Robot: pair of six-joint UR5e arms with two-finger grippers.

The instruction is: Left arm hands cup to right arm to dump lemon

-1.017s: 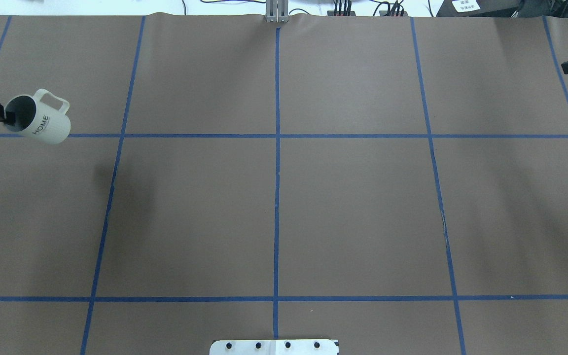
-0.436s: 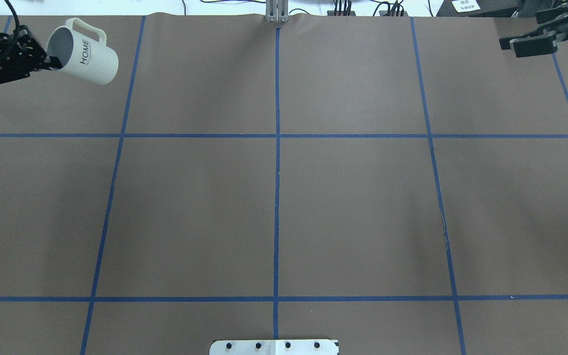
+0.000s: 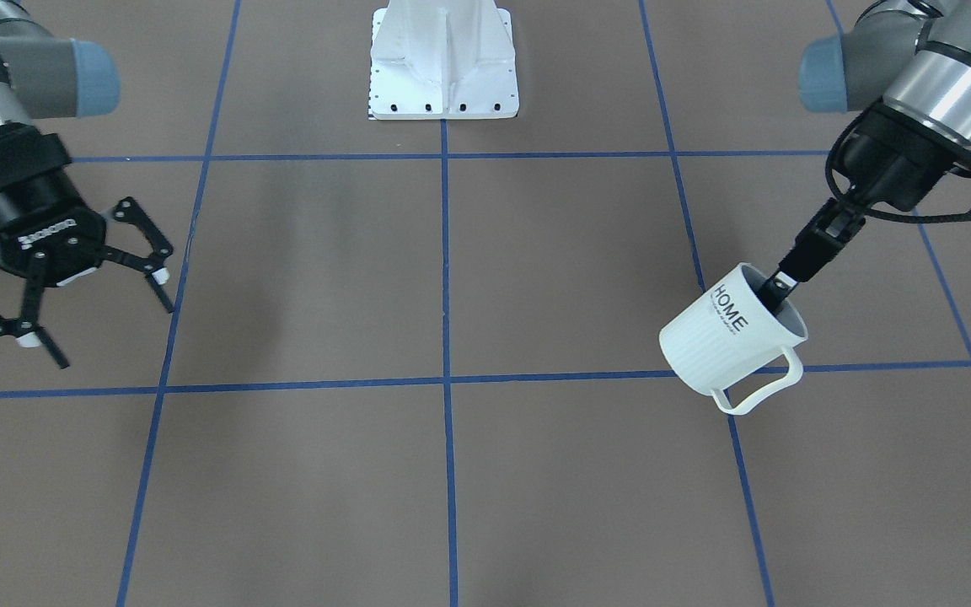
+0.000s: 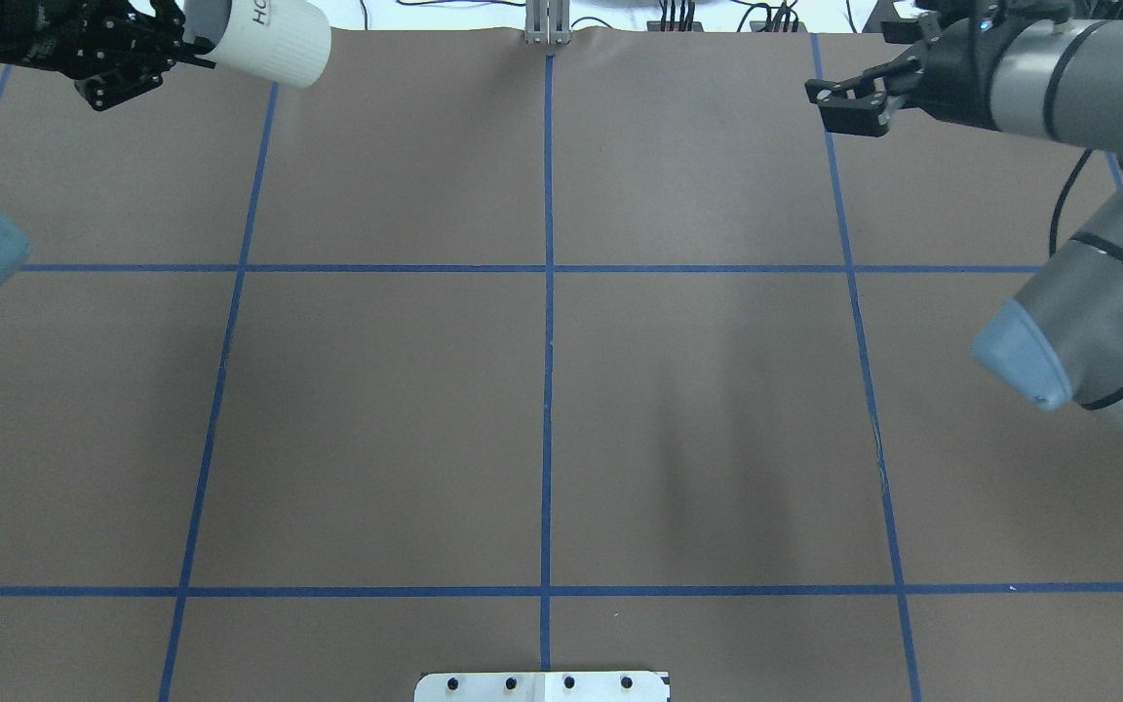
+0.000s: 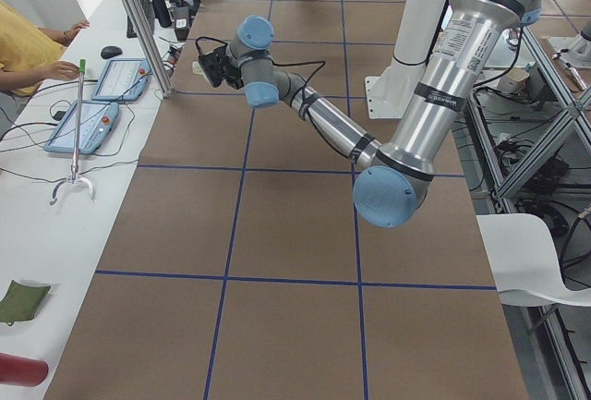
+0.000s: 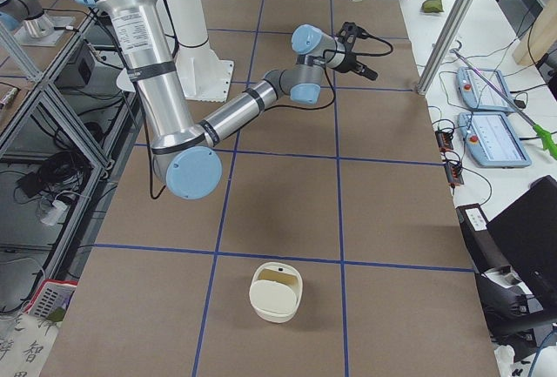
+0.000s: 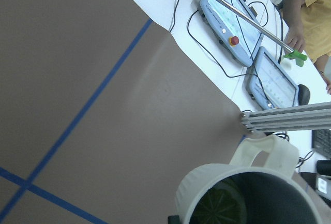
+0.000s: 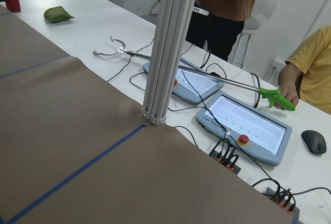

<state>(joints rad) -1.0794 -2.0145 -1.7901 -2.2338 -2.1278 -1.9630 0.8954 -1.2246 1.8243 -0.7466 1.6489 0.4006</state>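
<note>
Below left hand [image 3: 776, 287], cup [image 3: 726, 337] hangs tilted, rim pinched, lemon [image 7: 220, 207] inside. Well apart, right hand [image 3: 102, 319] spread. Handover approach: next needs hands together, right gripping cup body.

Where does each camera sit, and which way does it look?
Front-facing: across the table, facing the robot's base; left gripper holds the cup, right gripper open.
Overhead: behind the robot, looking forward and down; both grippers at far edge.
Left side: table's end; left arm nearest.
Right side: opposite end; right arm nearest.
Left wrist: into the cup; gripper barely shows.
Right wrist: faces a post; no robot shows.
Shared: front-facing and overhead show cup, grippers.
</note>
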